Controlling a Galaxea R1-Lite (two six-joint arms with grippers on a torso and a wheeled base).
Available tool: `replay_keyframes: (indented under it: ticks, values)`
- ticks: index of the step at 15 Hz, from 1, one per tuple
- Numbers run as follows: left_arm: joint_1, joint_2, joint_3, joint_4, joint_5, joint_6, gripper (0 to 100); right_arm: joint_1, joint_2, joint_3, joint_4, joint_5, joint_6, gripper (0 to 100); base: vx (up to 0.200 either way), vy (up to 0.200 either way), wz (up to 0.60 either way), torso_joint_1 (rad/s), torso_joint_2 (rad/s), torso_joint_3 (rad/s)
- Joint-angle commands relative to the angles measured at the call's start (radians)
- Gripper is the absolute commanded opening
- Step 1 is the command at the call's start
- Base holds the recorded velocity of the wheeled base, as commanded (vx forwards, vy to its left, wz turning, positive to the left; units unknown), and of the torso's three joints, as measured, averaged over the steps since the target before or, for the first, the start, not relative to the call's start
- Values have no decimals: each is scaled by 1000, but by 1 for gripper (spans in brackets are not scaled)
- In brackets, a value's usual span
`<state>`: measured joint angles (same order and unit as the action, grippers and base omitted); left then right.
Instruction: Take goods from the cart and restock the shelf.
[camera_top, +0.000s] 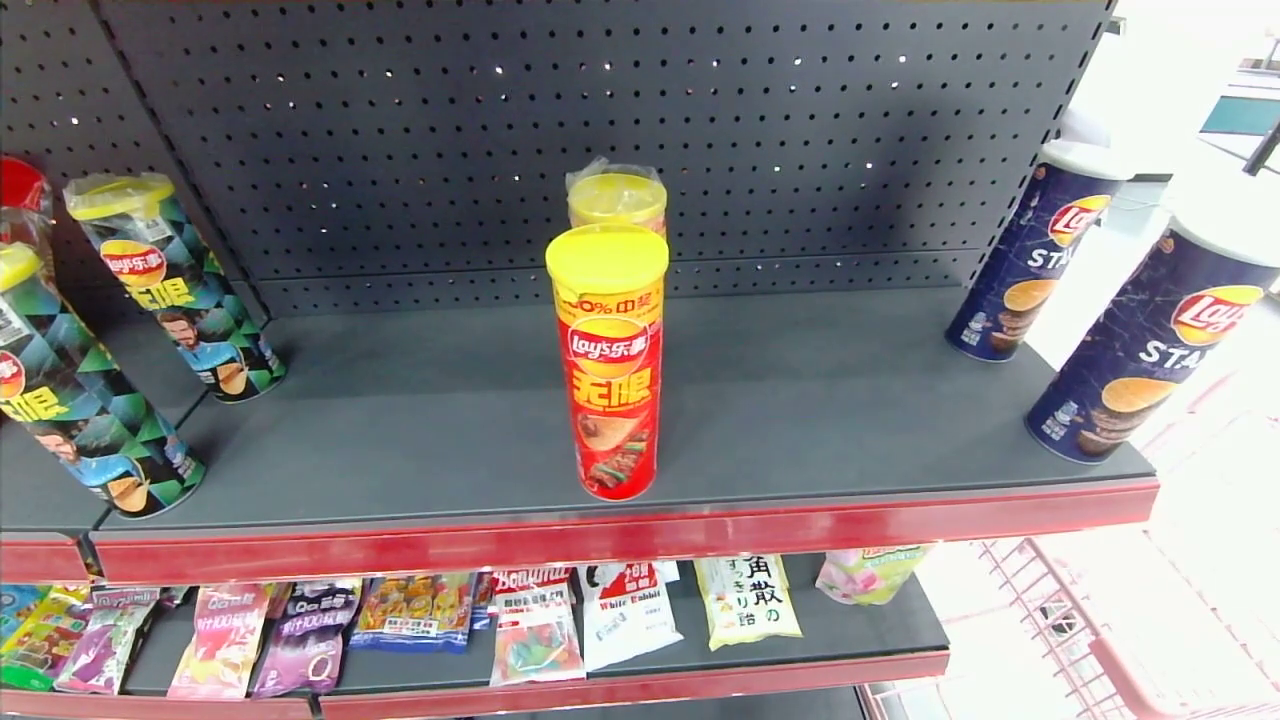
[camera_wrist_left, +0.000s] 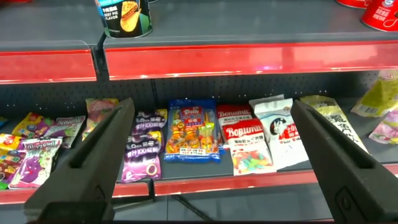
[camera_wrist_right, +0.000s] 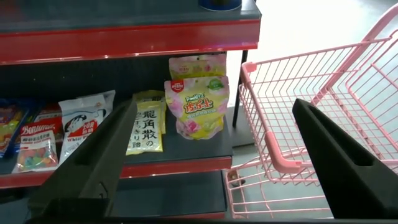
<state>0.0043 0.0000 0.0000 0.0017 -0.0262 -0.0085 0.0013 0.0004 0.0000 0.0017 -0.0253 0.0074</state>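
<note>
A red chip can (camera_top: 607, 360) with a yellow lid stands upright near the front of the dark upper shelf (camera_top: 800, 420), with a second yellow-lidded can (camera_top: 617, 195) right behind it. The pink wire cart (camera_top: 1080, 640) sits low at the right, beside the shelf's end, also the cart (camera_wrist_right: 298, 112) in the right wrist view. My left gripper (camera_wrist_left: 211, 168) is open, nothing between its fingers, facing the lower shelf's snack bags (camera_wrist_left: 189, 130). My right gripper (camera_wrist_right: 211, 162) is open too, facing the lower shelf's right end and the cart.
Two teal chip cans (camera_top: 175, 285) stand at the upper shelf's left, two dark blue cans (camera_top: 1035, 260) at its right. Wide bare shelf lies either side of the red can. Snack bags (camera_top: 540, 625) line the lower shelf (camera_top: 640, 685). A pegboard back wall (camera_top: 600, 120) closes the rear.
</note>
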Motion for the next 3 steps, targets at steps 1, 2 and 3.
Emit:
replay_keyframes:
  ticks: [1,2,3]
  values:
    - [0,0,0,0,0,-1,100,0,0,0,0,-1,0,100,0,0,0,0,0,0]
    - [0,0,0,0,0,-1,100,0,0,0,0,1,-6,100,0,0,0,0,0,0]
    - [0,0,0,0,0,-1,100,0,0,0,0,1,-7,100,0,0,0,0,0,0]
